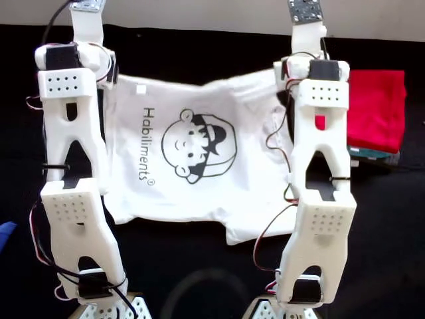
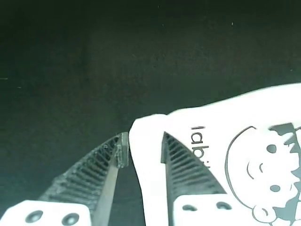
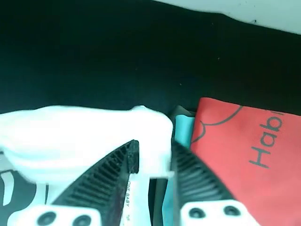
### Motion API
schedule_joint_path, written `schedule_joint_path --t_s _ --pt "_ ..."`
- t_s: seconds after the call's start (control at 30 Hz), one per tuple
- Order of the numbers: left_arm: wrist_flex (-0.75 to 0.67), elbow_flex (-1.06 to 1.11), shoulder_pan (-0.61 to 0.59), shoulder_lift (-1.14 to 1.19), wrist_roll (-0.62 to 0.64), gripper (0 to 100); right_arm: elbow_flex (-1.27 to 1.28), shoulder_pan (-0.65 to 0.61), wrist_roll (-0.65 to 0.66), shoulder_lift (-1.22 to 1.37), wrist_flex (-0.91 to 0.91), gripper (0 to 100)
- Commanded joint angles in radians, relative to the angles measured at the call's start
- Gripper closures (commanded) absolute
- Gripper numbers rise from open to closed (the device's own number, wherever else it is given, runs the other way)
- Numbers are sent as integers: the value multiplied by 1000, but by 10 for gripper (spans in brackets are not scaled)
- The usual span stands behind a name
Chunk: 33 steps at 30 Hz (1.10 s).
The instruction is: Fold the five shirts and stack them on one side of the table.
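Between the two arms, a white shirt (image 1: 199, 199) is lying spread out on the black desk (image 1: 199, 53). Its printed cartoon face is showing upward and a line of lettering is running along the side nearest the left arm. The cloth is lying mostly flat, though it is bunching and wrinkling at the far corner next to the right arm, and one part of the near edge is reaching closer to the arm bases than the rest.

Over the far corner on the lettered side, the left tool (image 2: 143, 146) is hanging with its jaws parted, gripping nothing. In the left wrist view the edge of the white shirt (image 2: 211, 117) is running up between the two fingers, so one finger is sitting over the cloth and the other over bare desk just beside it.

At the opposite far corner, the right tool (image 3: 154, 150) is also standing released, its jaws apart and straddling the rumpled white shirt (image 3: 84, 127), with white cloth showing in the gap between them.

Just beyond the right arm, toward the desk's right side, a folded red shirt (image 1: 375, 109) is resting on top of a folded teal shirt (image 1: 372, 154), whose edge is peeking out underneath. In the right wrist view the red shirt (image 3: 235, 155) and a strip of the teal shirt (image 3: 182, 129) are lying right beside the white shirt's corner.
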Motion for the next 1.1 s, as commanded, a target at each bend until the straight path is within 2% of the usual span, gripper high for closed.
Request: schedule_joint_path --t_s 0.0,0.1,0.2,0.37,0.47,0.63,0.8,0.93,1.07 --pt "60 -157 -19 -13 -2 869 -96 -1 8 -12 27 782" --pt "155 -306 -30 -13 -2 871 -194 4 6 -12 97 782" --pt "313 -429 -28 -12 -6 871 -317 4 6 -10 206 782" --pt "334 -352 -59 -65 -5 870 -452 4 6 -7 377 782" --pt "334 -179 -56 -191 -5 870 -512 4 6 -7 447 782" --pt "330 266 -25 -503 -8 870 -624 4 6 -10 552 782" --pt "298 674 1 -748 -8 870 -671 10 6 -13 561 782" --pt "199 955 1 -901 -5 870 -641 2 -21 -81 562 782" --pt "126 1237 1 -1027 -5 868 -466 -21 -61 -252 562 782"
